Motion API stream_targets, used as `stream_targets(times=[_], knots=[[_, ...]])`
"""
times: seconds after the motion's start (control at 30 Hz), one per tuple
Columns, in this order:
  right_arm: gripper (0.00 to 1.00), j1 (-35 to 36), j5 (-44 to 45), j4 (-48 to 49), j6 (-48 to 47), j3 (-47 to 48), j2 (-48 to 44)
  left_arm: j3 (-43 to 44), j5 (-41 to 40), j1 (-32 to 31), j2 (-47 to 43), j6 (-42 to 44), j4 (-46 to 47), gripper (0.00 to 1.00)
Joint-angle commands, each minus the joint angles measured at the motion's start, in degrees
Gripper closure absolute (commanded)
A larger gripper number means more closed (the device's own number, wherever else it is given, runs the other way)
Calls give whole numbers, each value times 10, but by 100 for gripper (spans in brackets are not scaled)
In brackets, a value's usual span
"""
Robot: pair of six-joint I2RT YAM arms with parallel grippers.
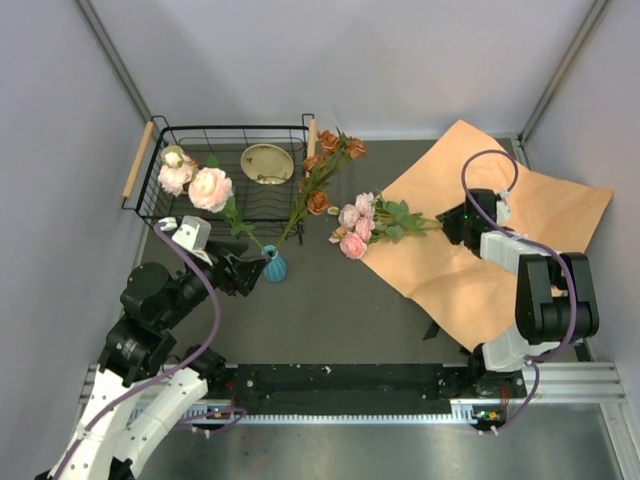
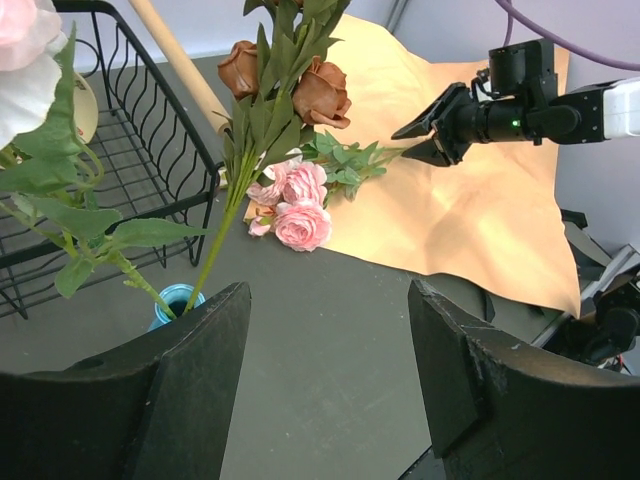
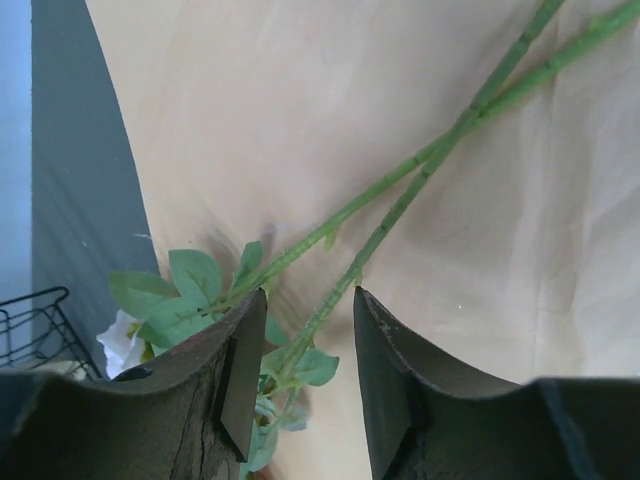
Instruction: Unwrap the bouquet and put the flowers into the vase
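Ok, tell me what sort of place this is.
Probably a robot lab test cell: plain grey walls box in a dark table, the left arm and right arm sit on a metal rail, and the vase and flowers look like props.

The dark table (image 1: 330, 320) carries a spread tan paper (image 1: 560, 210), a black wire basket (image 1: 230, 128) and a teal vase (image 1: 273, 266).

Top cam is looking down from above and behind the near edge of the table (image 1: 330, 320), covering most of it. Left wrist cam is riding high, looking across past its own fingers (image 2: 190, 390) toward the paper (image 2: 480, 220) and right gripper (image 2: 402, 147). Right wrist cam is facing down, close over the paper. All three are sharing paper and stems (image 3: 420, 175).
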Motion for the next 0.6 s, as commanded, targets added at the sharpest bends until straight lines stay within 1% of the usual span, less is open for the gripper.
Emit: stream_targets(times=[0.0, 0.2, 0.27, 0.33, 0.43, 0.47, 0.5, 0.57], knots=[[59, 0, 0, 37, 119, -16, 15, 13, 20, -1, 5, 13, 24, 31], [61, 0, 38, 32, 160, -30, 31, 14, 17, -1, 7, 17, 22, 31], [63, 0, 41, 33, 160, -24, 49, 14, 17, -1, 7, 17, 22, 31], [69, 0, 40, 40, 160, -15, 63, 15, 17, -1, 7, 16, 22, 31], [72, 0, 27, 62, 170, -12, 87, 16, 16, -1, 6, 15, 21, 31], [75, -1, 24, 67, 175, -11, 92, 16, 15, -1, 5, 15, 19, 31], [86, 1, 19, 70, 177, -13, 96, 18, 16, -1, 6, 15, 19, 31], [93, 0, 10, 82, 183, -20, 89, 21, 15, 0, 5, 16, 16, 31]])
